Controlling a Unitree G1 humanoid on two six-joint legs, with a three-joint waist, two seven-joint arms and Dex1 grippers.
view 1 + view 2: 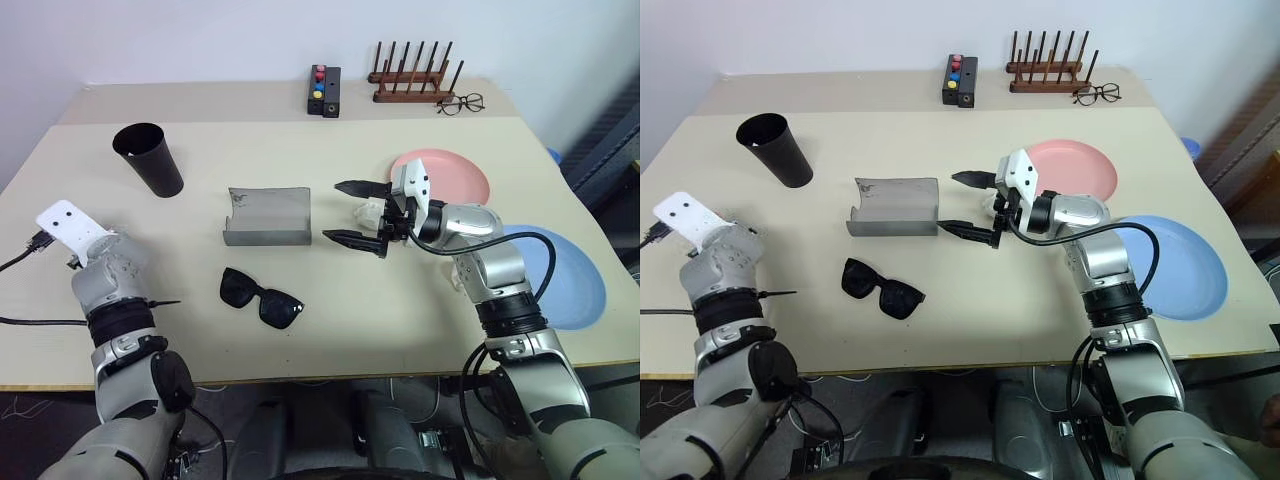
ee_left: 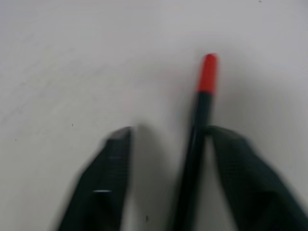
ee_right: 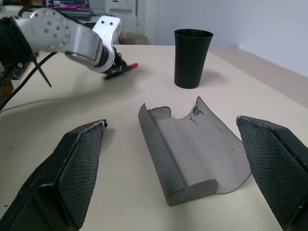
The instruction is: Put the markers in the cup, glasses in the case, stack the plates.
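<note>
Beige table (image 1: 400, 330), left jaws around red-tipped marker (image 2: 199, 125), grip unclear, right jaws wide, empty.

Both head views look forward and down from above the table (image 1: 330, 340), sharing its whole top from the cup (image 1: 148, 158) to the plates (image 1: 445, 172). The left wrist view sits very close over the tabletop, along a marker (image 2: 198, 130). The right wrist view looks level across the open case (image 3: 192, 154) toward the cup.

cup (image 1: 148, 158) left of case (image 1: 266, 216), glasses (image 1: 261, 296) before
</note>
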